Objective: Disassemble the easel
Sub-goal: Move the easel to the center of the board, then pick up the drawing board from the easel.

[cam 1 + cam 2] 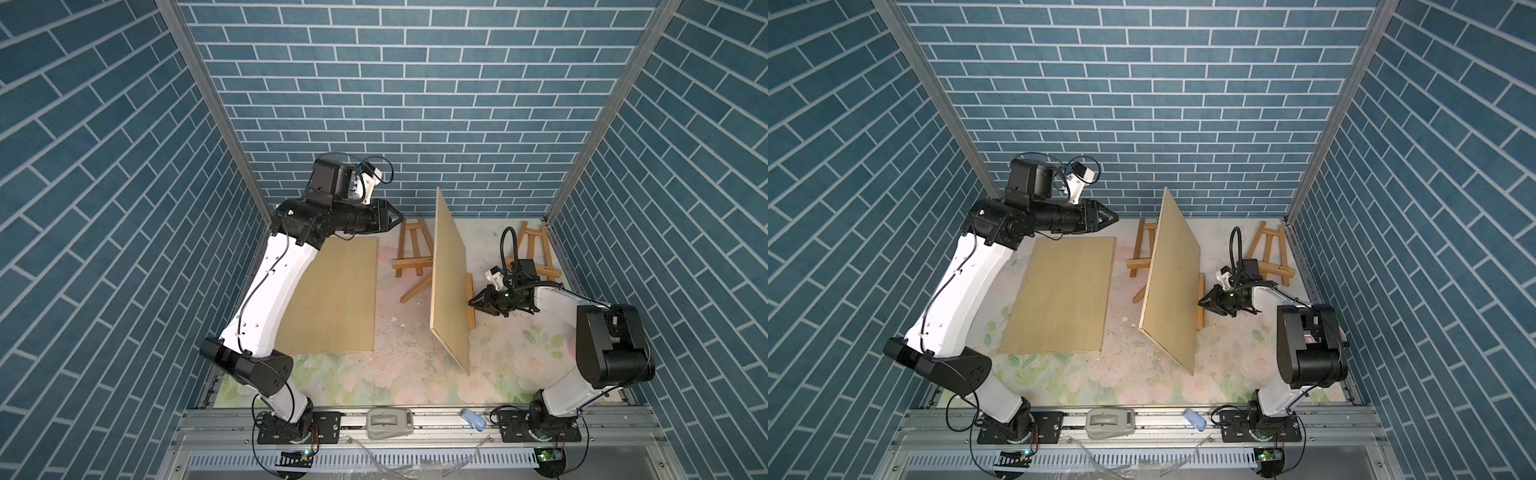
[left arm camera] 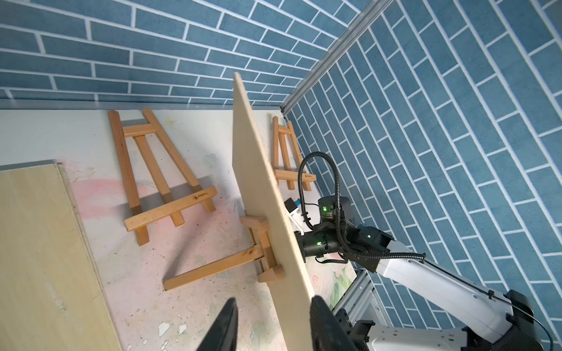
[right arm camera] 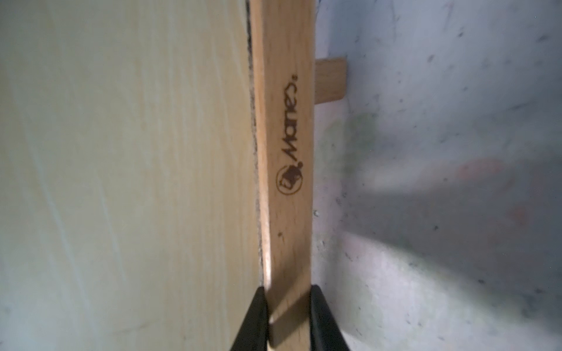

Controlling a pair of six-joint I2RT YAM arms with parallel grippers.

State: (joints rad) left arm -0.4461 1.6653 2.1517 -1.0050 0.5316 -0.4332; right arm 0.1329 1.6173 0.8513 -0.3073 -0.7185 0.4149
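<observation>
With my right gripper (image 3: 288, 293) pinched on the ledge (image 3: 282, 152) of the easel (image 2: 264, 243) standing right of the table's (image 1: 415, 374) middle, and my left gripper (image 1: 397, 218) half-open and empty near the back edge, I fear any tug could topple the unheld board (image 1: 451, 282).

White shells, black joints and looping cables ran to the black left hand (image 1: 400, 216) and right hand (image 1: 473, 303).
</observation>
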